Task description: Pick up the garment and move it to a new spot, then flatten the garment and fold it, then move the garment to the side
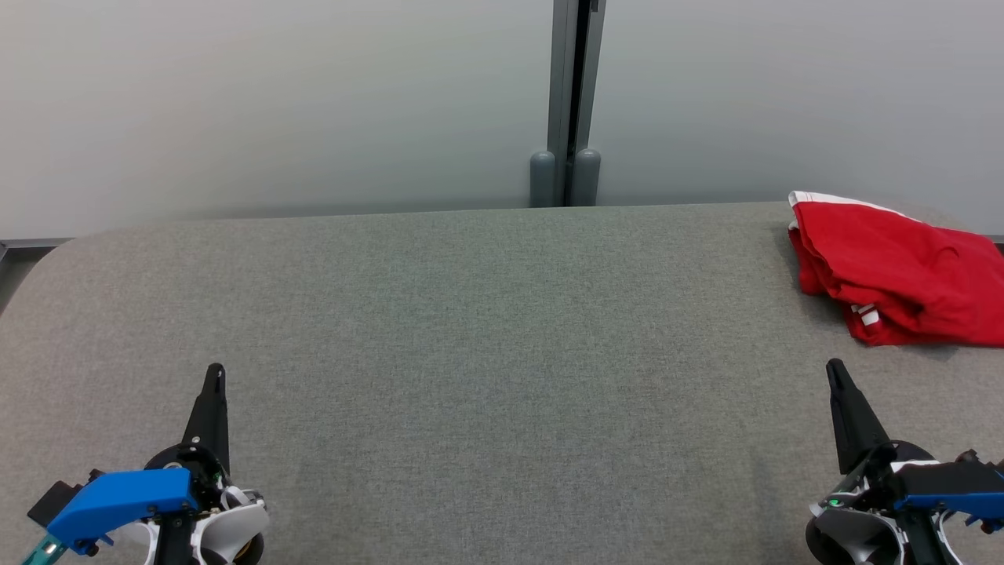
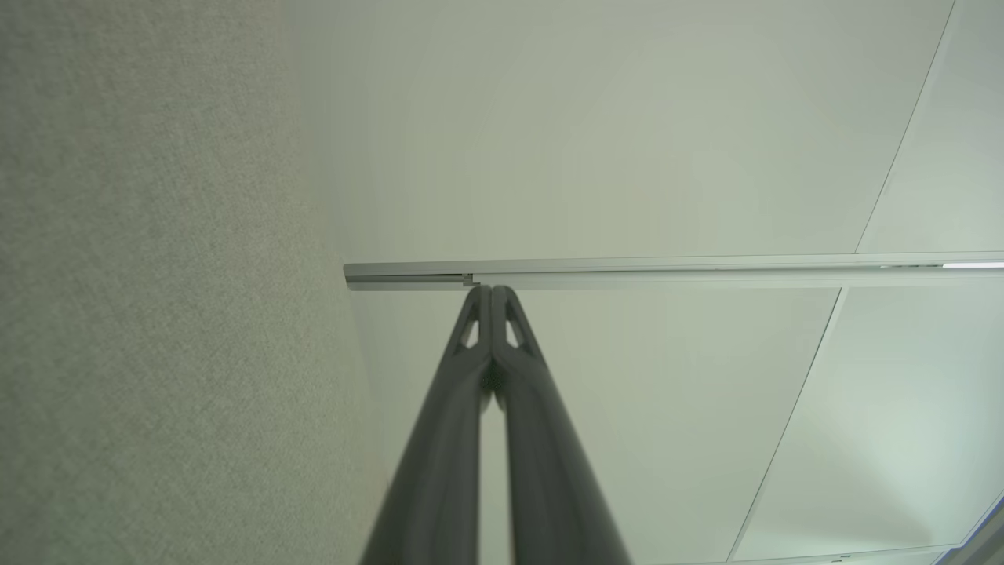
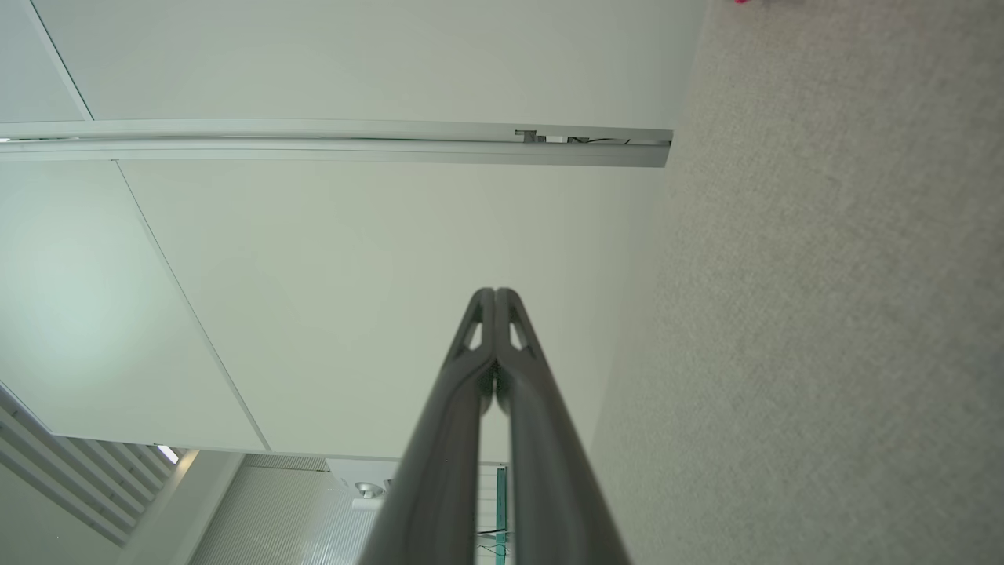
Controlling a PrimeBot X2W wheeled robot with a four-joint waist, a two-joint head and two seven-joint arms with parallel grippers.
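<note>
The left gripper [image 1: 214, 375] and the right gripper [image 1: 835, 370] both have their fingers pressed together and hold nothing. The red garment [image 1: 902, 271] lies crumpled at the far right of the grey tabletop [image 1: 486, 329].

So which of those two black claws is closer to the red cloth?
The right gripper, at the lower right of the head view. The red garment lies bunched beyond it, while the left gripper sits far across the grey surface.
</note>
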